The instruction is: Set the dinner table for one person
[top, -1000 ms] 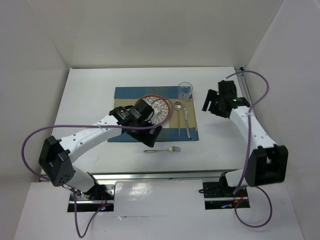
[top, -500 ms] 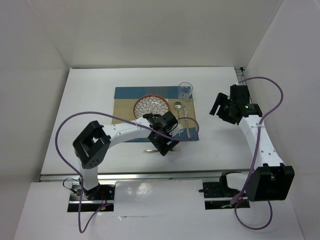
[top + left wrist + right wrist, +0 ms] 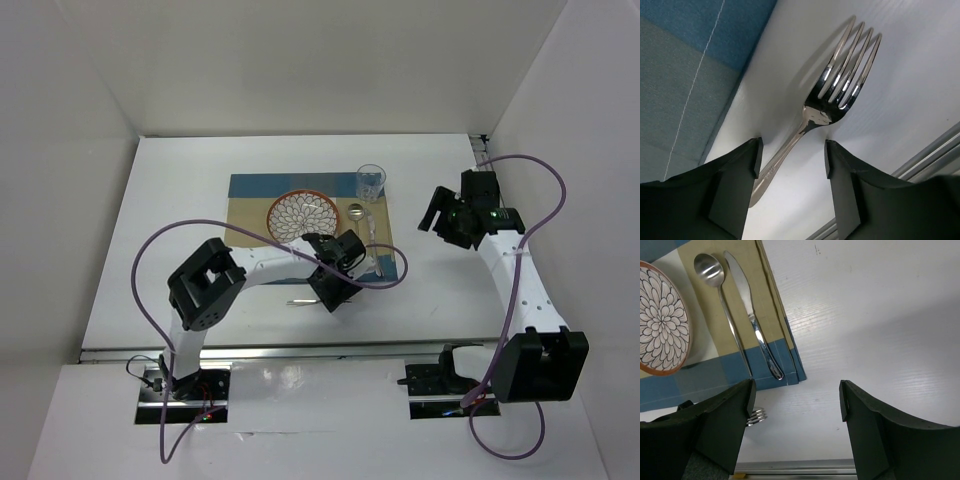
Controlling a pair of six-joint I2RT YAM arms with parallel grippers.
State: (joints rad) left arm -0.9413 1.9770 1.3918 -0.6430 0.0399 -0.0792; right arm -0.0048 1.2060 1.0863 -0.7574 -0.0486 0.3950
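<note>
A silver fork [image 3: 840, 85] lies on the white dinner table [image 3: 180, 200] just in front of the striped placemat [image 3: 245, 190]. My left gripper [image 3: 335, 290] is low over it, open, and the fork's handle runs between the fingers [image 3: 735, 185], close to the left one with a gap showing. In the top view only the handle end of the fork [image 3: 298, 300] shows. My right gripper [image 3: 432, 212] hovers open and empty right of the placemat. On the placemat are a patterned plate [image 3: 305, 213], a spoon [image 3: 722, 300], a knife [image 3: 752, 315] and a glass [image 3: 371, 182].
The silver rail [image 3: 300, 350] edges the table close in front of the fork. The left arm's purple cable [image 3: 385, 275] loops over the placemat's right corner. White walls enclose the table on three sides.
My left arm has swung from over the plate to the right and down onto the fork, and its jaws have narrowed. The right arm drew back slightly to the right, then stayed still.
</note>
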